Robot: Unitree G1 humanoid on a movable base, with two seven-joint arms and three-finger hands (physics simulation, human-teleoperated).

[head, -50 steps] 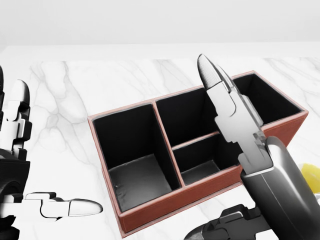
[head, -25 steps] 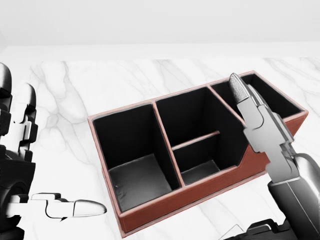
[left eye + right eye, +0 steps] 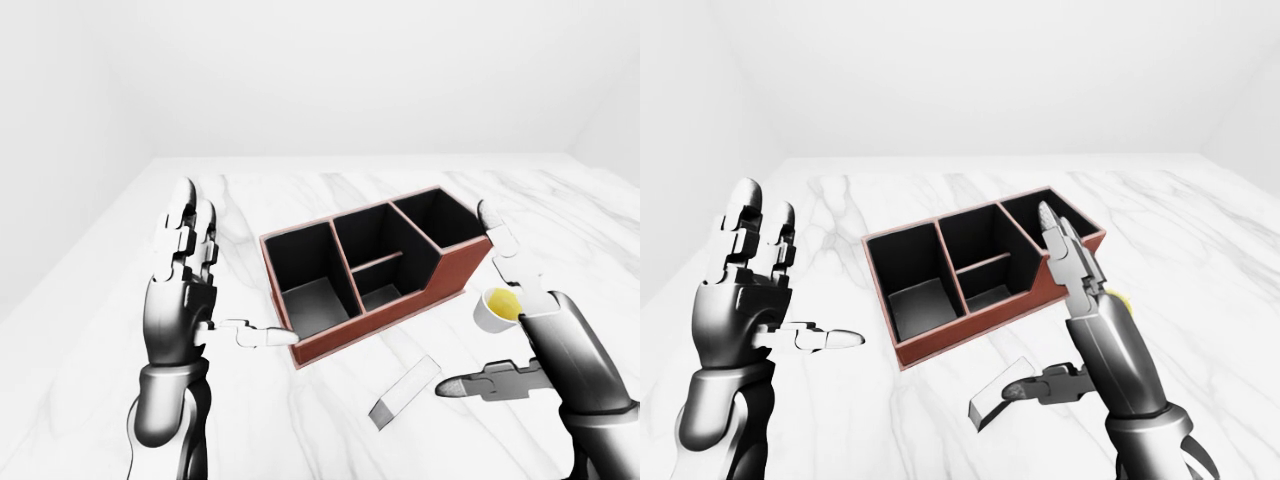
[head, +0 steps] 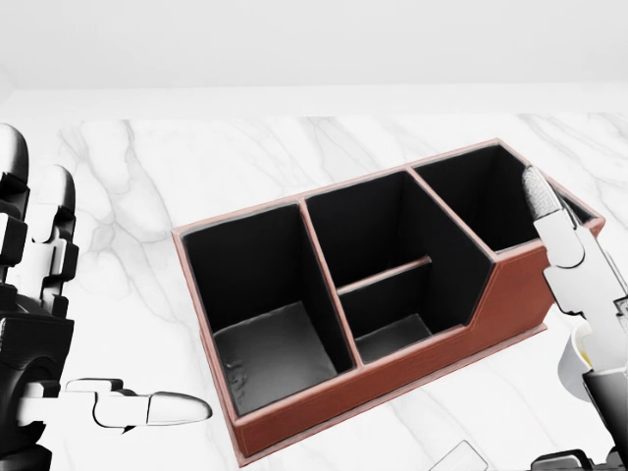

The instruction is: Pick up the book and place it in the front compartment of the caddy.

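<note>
White marble table (image 3: 120,300) is carrying the caddy (image 3: 420,285) at centre, the book (image 3: 404,390) lying flat at its six o'clock, while both hands, left hand (image 3: 180,300) and right hand (image 3: 520,340), are hovering open-fingered and empty, risking knocking the nearby cup (image 3: 497,308).

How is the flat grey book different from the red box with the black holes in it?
The book is pale grey and lies flat on the marble table; the caddy is reddish-brown outside and black inside. The book is thin and closed, while the caddy is tall, open on top and split into compartments. The book looks much smaller than the caddy. Both rest on the same table, untouched by either hand.
</note>
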